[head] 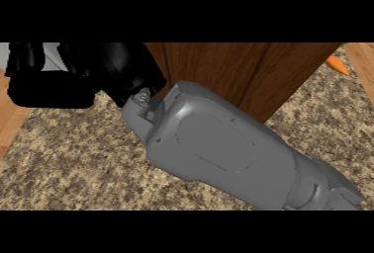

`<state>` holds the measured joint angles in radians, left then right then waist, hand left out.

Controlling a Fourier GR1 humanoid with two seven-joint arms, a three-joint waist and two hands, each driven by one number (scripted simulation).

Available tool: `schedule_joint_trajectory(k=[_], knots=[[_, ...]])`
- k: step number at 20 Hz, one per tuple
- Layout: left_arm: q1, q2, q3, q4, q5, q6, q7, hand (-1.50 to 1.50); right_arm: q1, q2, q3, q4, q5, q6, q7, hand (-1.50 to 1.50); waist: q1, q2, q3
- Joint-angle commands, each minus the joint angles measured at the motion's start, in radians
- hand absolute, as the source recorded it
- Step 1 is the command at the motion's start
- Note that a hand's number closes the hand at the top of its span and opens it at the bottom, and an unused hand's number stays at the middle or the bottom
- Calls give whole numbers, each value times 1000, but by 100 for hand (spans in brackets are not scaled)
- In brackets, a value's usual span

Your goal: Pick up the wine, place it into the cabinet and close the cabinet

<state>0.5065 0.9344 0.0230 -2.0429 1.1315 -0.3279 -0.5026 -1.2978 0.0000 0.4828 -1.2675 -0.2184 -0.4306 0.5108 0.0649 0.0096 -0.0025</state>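
forearm (226,153): grey, fills centre, nearest the camera
counter (58,163): speckled, below and around
cabinet door (234,74): dark wood, top centre
hand (87,74): black, upper left — fingers can't tell
carrot (337,64): upper right
wine: not visible
step: likely closing — next, swing door shut

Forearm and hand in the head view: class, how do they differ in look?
The forearm is grey with smooth, rounded panels; the hand is black and blocky. The forearm fills the middle, crossing the speckled counter; the hand sits at upper left beside the wooden door. Both belong to one arm.
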Motion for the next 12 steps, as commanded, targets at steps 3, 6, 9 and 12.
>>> schedule_joint_trajectory(k=[3, 6, 9, 12], knots=[[1, -2, 38, 3, 21, -10, 31, 150, 3, 0, -61, 299, -7, 46, -212, 150, -5, 5, 1], [-19, -17, 63, 46, 40, -18, 23, 150, 29, -13, -74, 339, -1, 64, -254, 150, -21, 6, 1], [-10, -12, 70, 29, 40, -31, 29, 150, 25, -43, -74, 383, 6, 68, -271, 150, -12, 9, 0], [-25, 3, 75, -8, 55, 16, 53, 150, 56, -102, -92, 385, -13, 126, -316, 150, -17, 17, 2]])
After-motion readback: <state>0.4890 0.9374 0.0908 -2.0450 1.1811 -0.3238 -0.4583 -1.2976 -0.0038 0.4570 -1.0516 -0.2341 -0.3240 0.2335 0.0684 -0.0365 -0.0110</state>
